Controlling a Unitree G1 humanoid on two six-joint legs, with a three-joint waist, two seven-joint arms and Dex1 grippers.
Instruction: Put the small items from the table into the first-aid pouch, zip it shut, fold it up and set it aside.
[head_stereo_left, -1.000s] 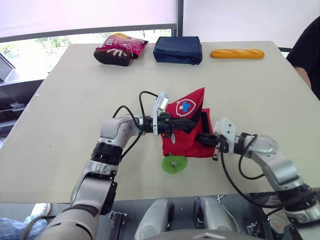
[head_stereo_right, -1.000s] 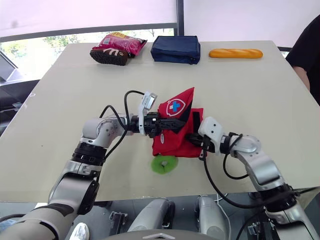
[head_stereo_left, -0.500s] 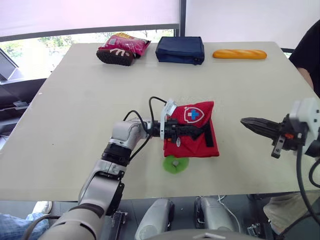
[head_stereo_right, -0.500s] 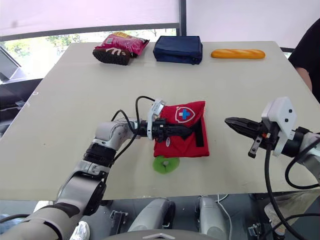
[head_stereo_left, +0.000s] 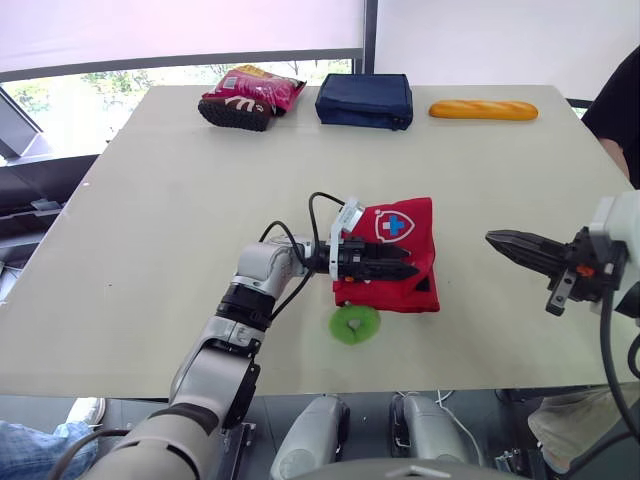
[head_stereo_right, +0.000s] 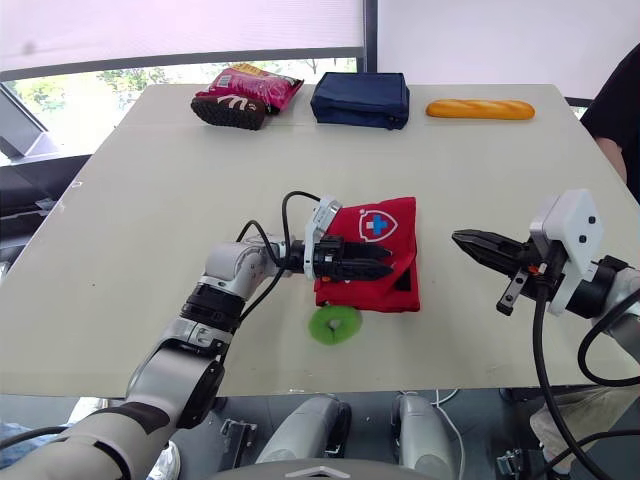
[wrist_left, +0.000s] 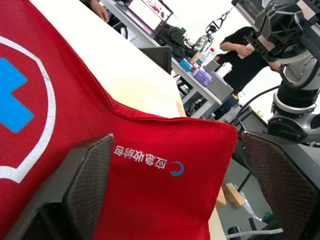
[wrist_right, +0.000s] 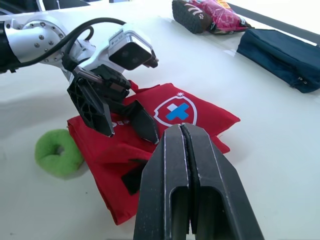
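The red first-aid pouch (head_stereo_left: 398, 240) lies folded and flat on the table's middle, its white-and-blue cross badge facing up. My left gripper (head_stereo_left: 403, 270) rests over the pouch's near half, open, its black fingers (wrist_right: 92, 107) spread wide on the red fabric (wrist_left: 150, 150). A green ring-shaped item (head_stereo_left: 354, 323) sits on the table just in front of the pouch, outside it. My right gripper (head_stereo_left: 503, 240) hovers off to the right of the pouch, shut and holding nothing, its fingers (wrist_right: 195, 165) pressed together.
Along the far edge lie a pink snack bag on a brown item (head_stereo_left: 245, 97), a navy pouch (head_stereo_left: 365, 100) and a baguette (head_stereo_left: 483, 109). A person in black (head_stereo_left: 622, 100) stands at the right side. The table (head_stereo_left: 150, 220) is bare to the left.
The raised pouch flap has come down flat. My right gripper has let go and pulled away to the right. My left gripper has opened over the pouch.
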